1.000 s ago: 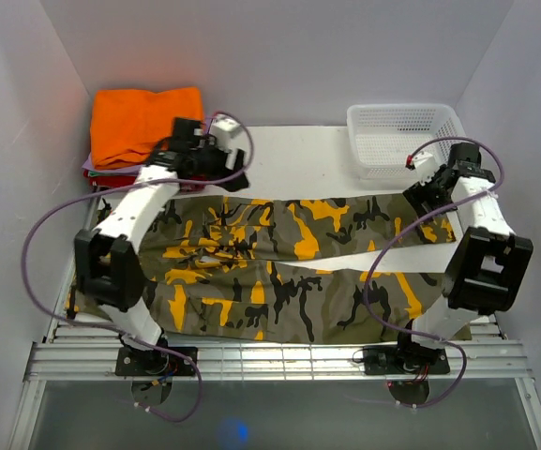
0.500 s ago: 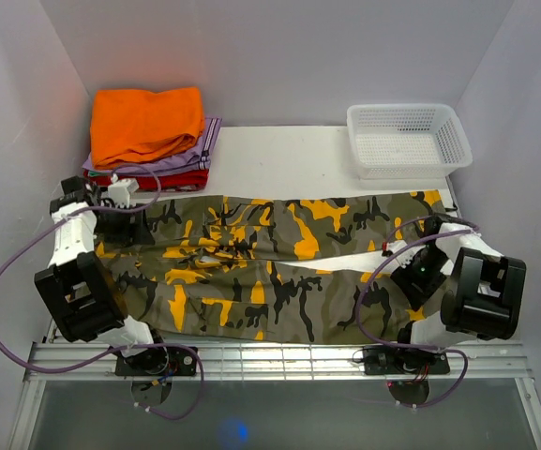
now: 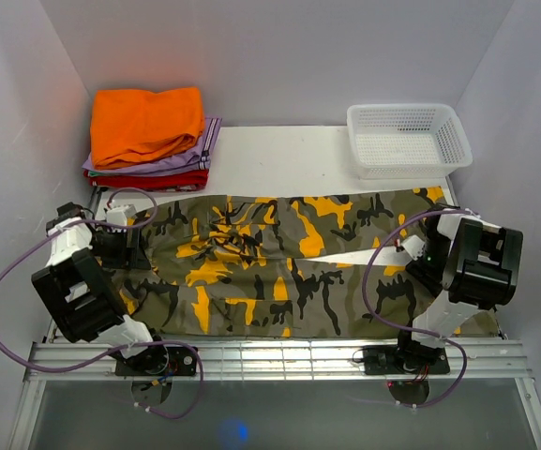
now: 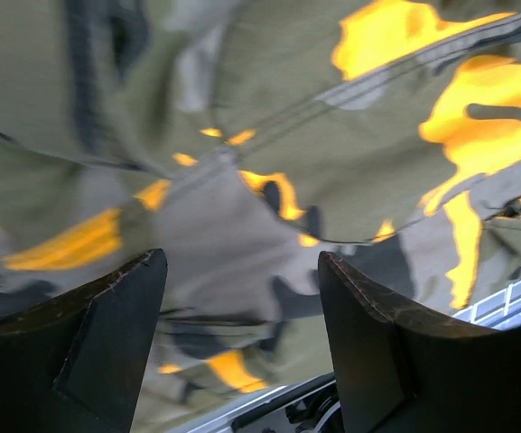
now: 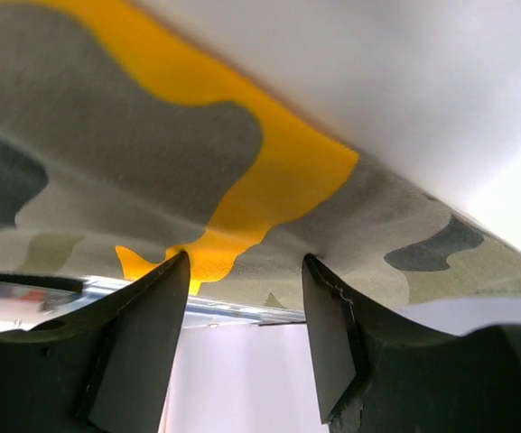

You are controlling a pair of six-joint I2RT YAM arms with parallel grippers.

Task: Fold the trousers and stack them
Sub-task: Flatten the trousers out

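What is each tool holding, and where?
Nothing yet: left tool open over the waist end of the trousers, right tool open at a leg hem.

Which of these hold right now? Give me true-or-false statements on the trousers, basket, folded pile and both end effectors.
1. The camouflage cloth trousers lie unfolded lengthwise on the white table. True.
2. The white plastic mesh basket holds a garment. False: it is empty.
3. The plain orange folded garment tops the lilac and red folded clothes. True.
4. The left end effector is at the trousers' leg ends. False: it is at the waist end; the right end effector is at the leg ends.
5. Both end effectors are shut. False: both stand open.
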